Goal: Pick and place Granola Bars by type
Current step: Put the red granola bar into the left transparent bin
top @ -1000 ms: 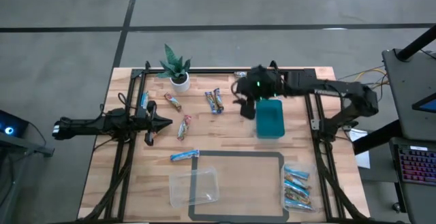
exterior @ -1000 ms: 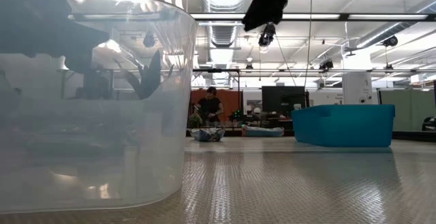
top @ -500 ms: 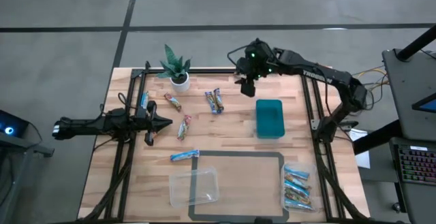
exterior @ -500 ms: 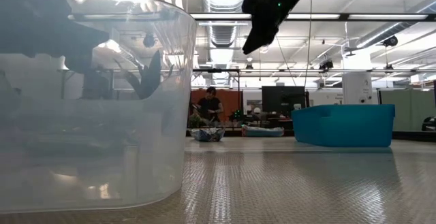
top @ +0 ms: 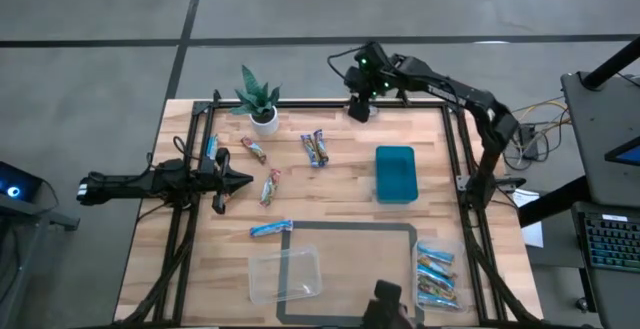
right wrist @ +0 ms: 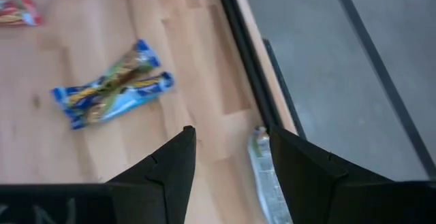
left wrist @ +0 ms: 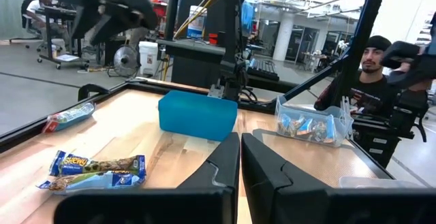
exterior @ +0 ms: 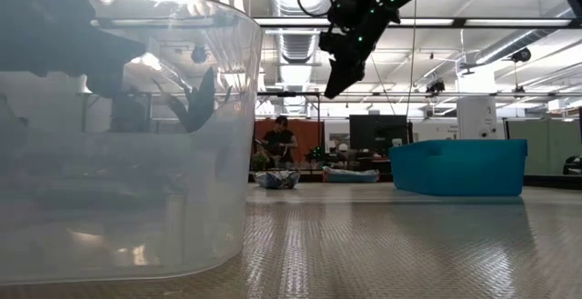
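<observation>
Granola bars lie flat on the wooden table: a blue-edged pair [top: 316, 148], a blue one [top: 271, 229], multicoloured ones [top: 270, 186] [top: 254, 150], and one beside the left frame [top: 212, 149]. A silvery bar [right wrist: 262, 166] lies at the table's far edge. My right gripper [top: 358, 109] [right wrist: 231, 135] hangs open and empty high above that edge, with the silvery bar below its fingers and the blue-edged pair [right wrist: 112, 91] to one side. My left gripper [top: 236, 180] [left wrist: 240, 142] is shut and empty, level over the table's left part.
A teal bin [top: 395, 173] stands right of centre. An empty clear tub [top: 285, 274] stands at the near edge, and another clear tub with blue bars [top: 436, 277] at the near right. A potted plant [top: 258, 101] stands at the far left. A person [left wrist: 371, 67] is beyond the table.
My right gripper has gone from above the teal bin's far end toward the table's far edge and a little to the left, staying high above the table. Nothing on the table has moved.
</observation>
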Controlling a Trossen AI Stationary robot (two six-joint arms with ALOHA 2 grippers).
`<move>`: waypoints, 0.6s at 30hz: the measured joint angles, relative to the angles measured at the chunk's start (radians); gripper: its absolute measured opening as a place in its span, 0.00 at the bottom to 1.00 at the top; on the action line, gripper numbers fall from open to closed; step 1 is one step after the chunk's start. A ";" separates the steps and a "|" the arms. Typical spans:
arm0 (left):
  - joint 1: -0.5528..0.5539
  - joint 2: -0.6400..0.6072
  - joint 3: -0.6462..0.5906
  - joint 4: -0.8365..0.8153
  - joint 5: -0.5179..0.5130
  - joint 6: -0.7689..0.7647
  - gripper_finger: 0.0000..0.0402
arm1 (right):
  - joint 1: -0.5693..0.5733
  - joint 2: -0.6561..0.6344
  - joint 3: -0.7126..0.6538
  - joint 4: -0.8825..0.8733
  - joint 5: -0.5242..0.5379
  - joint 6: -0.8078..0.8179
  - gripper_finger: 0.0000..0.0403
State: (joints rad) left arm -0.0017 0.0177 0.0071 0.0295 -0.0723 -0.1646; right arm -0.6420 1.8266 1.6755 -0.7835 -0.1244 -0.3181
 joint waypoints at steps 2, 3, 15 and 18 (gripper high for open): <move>0.000 0.000 0.000 0.000 0.000 0.000 0.00 | -0.017 0.032 0.035 -0.020 0.000 -0.003 0.44; 0.000 0.000 0.000 0.000 0.000 0.000 0.00 | -0.024 0.049 0.054 -0.033 0.000 -0.012 0.44; 0.000 0.000 0.000 0.000 0.000 0.000 0.00 | -0.103 0.291 0.277 -0.270 0.051 -0.079 0.44; 0.000 0.000 0.000 0.000 0.000 0.000 0.00 | -0.112 0.347 0.327 -0.307 0.053 -0.079 0.44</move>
State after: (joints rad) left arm -0.0016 0.0177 0.0071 0.0293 -0.0723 -0.1646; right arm -0.7542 2.1739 2.0021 -1.0900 -0.0709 -0.3972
